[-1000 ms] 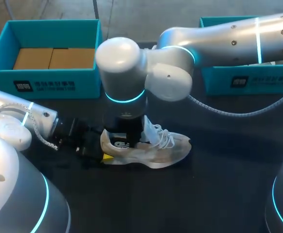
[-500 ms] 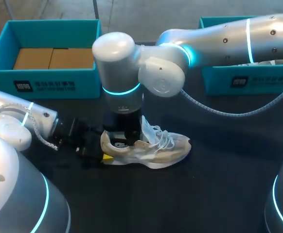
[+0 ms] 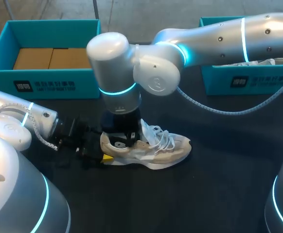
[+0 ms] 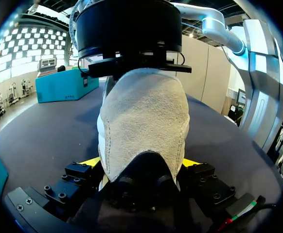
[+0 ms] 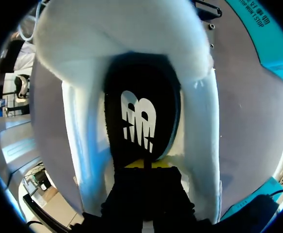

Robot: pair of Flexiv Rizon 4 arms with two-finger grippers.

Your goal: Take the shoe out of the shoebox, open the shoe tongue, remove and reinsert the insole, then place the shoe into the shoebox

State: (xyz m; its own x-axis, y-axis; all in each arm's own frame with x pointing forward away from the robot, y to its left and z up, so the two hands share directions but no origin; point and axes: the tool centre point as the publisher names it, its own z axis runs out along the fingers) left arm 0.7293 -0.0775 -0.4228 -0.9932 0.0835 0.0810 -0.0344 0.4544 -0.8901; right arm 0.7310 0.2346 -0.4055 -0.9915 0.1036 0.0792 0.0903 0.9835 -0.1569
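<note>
Suede shoe, heel braced
Left gripper clamps it steady; right gripper, tips together inside, has the insole just ahead.

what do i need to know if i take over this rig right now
Left hand: shut on the heel of the shoe, which sits upright on the table.
Right hand: down in the shoe's opening, at the insole; grip unclear.
Done: shoe is out of the box, tongue stands up.
Left: the insole lies inside the shoe; I can't tell if it has been out yet. Settle that, then put the shoe into a teal box at the far edge.
</note>
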